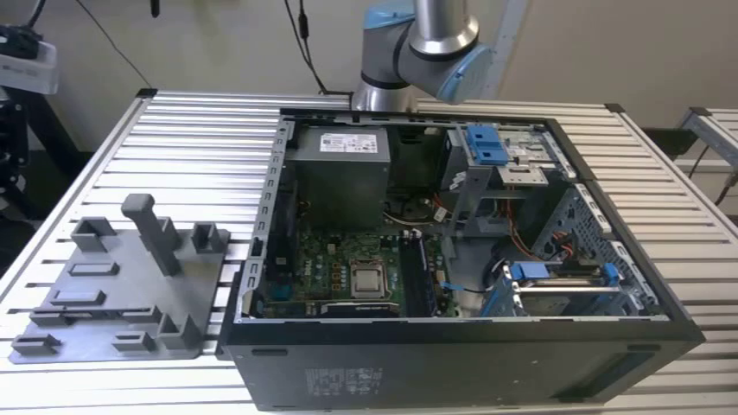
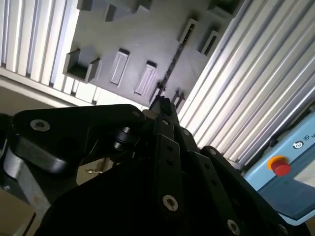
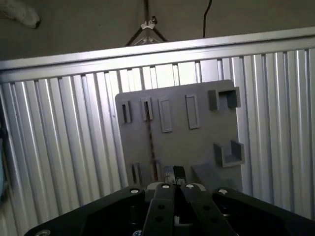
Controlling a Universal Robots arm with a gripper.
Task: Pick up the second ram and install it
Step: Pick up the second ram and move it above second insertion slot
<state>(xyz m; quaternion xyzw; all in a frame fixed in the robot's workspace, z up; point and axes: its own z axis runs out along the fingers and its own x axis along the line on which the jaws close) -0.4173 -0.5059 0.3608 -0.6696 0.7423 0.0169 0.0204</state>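
Observation:
The second ram (image 3: 149, 135) stands on edge in the grey holder tray (image 3: 197, 142), showing as a thin dark strip between two small slots. In the second wrist view the same ram (image 2: 172, 69) appears as a slim dark line across the tray (image 2: 142, 39). My gripper (image 3: 174, 173) hangs high above the tray, roughly over the near end of the ram, with its fingers together and nothing between them. Its tip (image 2: 160, 102) is well clear of the tray. In the exterior view, the tray (image 1: 110, 294) lies on the exterior view's left of the table.
An open computer case (image 1: 461, 251) takes up the middle of the slatted table, its motherboard (image 1: 346, 272) exposed. The arm's base stands behind the case. A tall grey post (image 1: 150, 233) stands on the tray. A control box with a red button (image 2: 280, 166) sits beside the table.

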